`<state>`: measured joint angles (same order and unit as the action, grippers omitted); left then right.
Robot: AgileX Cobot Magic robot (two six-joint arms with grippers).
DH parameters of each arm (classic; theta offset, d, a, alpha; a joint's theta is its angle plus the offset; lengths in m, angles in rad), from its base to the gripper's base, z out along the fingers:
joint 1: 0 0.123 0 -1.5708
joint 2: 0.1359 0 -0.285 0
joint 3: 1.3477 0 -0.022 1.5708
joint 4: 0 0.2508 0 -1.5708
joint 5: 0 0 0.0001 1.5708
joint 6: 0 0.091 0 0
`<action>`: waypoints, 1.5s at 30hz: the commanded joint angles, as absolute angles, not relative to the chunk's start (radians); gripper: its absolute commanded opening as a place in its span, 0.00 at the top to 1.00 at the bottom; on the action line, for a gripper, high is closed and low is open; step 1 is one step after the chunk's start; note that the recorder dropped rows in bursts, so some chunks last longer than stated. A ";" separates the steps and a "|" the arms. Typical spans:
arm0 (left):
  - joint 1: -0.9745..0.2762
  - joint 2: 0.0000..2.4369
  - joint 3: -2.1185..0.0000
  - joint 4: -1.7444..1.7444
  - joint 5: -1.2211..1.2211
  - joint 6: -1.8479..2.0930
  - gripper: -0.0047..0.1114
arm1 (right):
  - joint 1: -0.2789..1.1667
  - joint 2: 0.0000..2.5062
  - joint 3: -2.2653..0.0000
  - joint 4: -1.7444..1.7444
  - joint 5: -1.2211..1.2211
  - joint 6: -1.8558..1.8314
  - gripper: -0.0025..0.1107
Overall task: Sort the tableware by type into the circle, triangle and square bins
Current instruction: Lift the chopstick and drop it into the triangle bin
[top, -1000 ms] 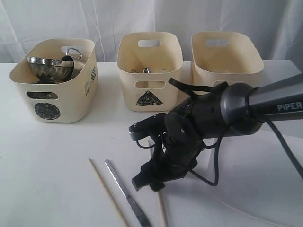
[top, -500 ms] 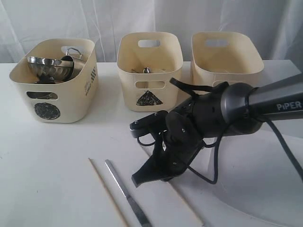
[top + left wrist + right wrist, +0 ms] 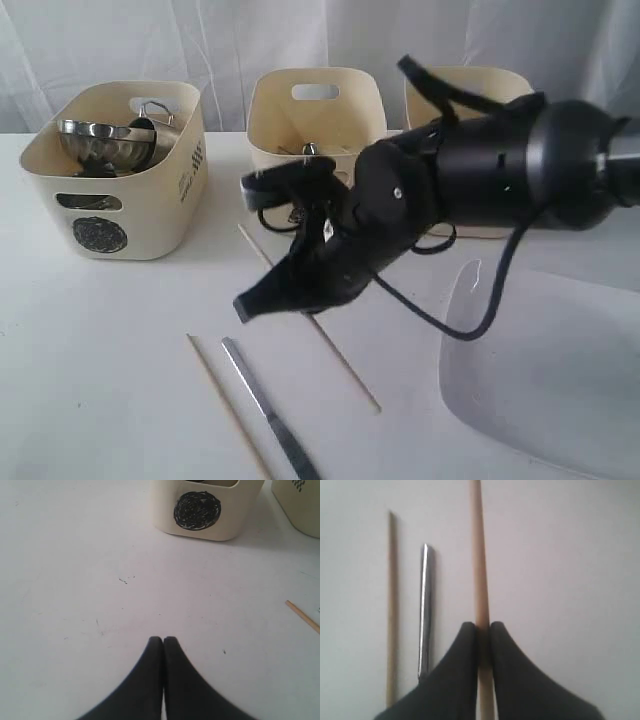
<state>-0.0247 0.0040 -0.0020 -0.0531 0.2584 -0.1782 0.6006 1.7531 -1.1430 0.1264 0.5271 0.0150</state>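
My right gripper [image 3: 248, 303] [image 3: 482, 626] is shut on a wooden chopstick [image 3: 345, 368] [image 3: 477, 555] and holds it above the table, in front of the triangle bin [image 3: 315, 110]. A second chopstick [image 3: 225, 400] [image 3: 391, 605] and the steel knife [image 3: 265, 410] [image 3: 424, 610] lie side by side on the table below. The circle bin [image 3: 110, 190] [image 3: 200, 510] holds the steel bowl [image 3: 100, 140] and mug [image 3: 155, 112]. Steel cutlery [image 3: 308, 148] shows inside the triangle bin. The arm hides most of the square bin [image 3: 440, 100]. My left gripper [image 3: 163, 640] is shut with nothing in it, low over bare table.
The large white plate [image 3: 550, 380] lies at the front right, under the right arm. A chopstick end [image 3: 302, 616] shows near the edge of the left wrist view. A second cream tub [image 3: 300, 505] stands beside the circle bin. White curtain hangs behind the bins.
The right gripper has risen and swung left and back toward the bins, carrying the chopstick off the table. The knife and the other chopstick have not moved.
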 commanded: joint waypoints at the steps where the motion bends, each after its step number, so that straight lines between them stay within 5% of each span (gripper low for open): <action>1: -0.022 0.000 0.000 -0.052 0.256 -0.180 0.96 | 0.591 1.664 -1.155 0.100 0.409 0.000 0.98; 11: -0.022 0.000 0.000 -0.052 0.256 -0.180 0.96 | 0.466 1.607 -1.155 0.104 -0.209 0.000 0.98; 24: -0.022 0.000 0.000 -0.052 0.256 -0.180 0.96 | 0.362 1.841 -1.205 0.233 -0.808 0.000 0.98; 30: -0.022 0.000 0.000 -0.052 0.256 -0.180 0.96 | 0.354 1.981 -1.331 0.233 -0.801 0.000 0.90; 34: -0.022 0.000 0.000 -0.052 0.256 -0.180 0.96 | 0.349 2.043 -1.395 0.233 -0.682 0.000 0.67; 40: -0.022 0.000 0.000 -0.052 0.256 -0.180 0.96 | 0.349 1.981 -1.395 0.233 -0.584 0.000 0.65; 45: -0.022 0.000 0.000 -0.052 0.256 -0.180 0.96 | 0.349 1.810 -1.395 0.230 -0.021 0.000 0.67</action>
<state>-0.0247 0.0040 -0.0020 -0.0531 0.2584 -0.1782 0.3600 1.8714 -1.3912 0.2296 -0.2488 0.0112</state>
